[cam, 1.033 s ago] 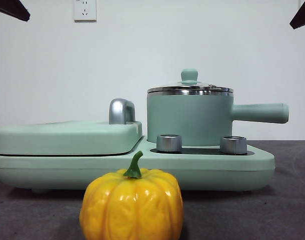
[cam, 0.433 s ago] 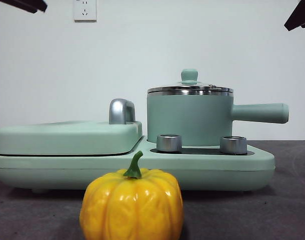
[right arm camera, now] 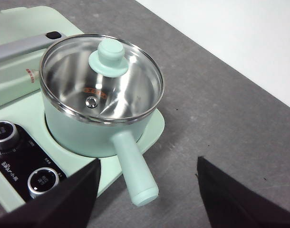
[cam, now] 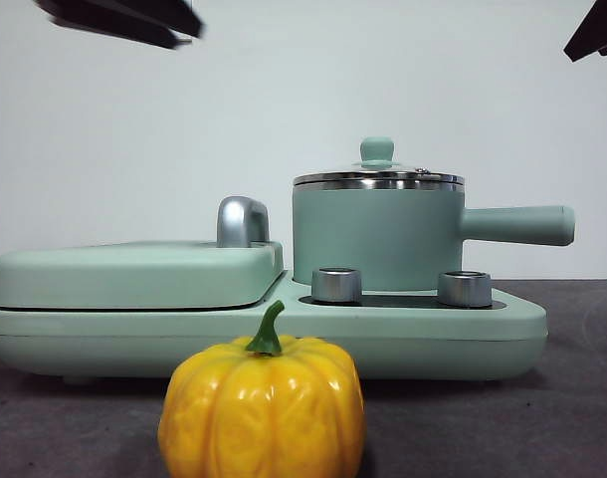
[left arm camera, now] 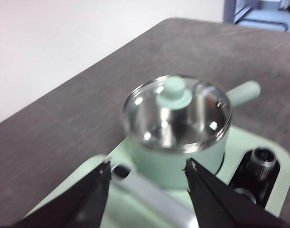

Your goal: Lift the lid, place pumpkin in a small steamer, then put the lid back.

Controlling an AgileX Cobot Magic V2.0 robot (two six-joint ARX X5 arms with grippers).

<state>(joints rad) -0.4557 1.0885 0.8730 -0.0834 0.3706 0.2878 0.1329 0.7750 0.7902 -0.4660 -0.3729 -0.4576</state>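
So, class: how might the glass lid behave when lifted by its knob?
The lid is probably rigid but breakable, being clear glass in a steel rim. Its knob looks small and smooth, so jaws might slip. Held centrally, it would likely hang fairly level.

Open air above lid (cam: 378, 177) knob; chrome handle (cam: 242, 220) beside small steamer (cam: 376, 234); pumpkin (cam: 262, 404) unobstructed.

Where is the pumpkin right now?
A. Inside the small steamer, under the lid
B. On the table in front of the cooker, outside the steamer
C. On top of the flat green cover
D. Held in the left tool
B. The pumpkin sits on the table in front of the cooker, while the lid is on the small steamer, whose inside shows empty through the glass.
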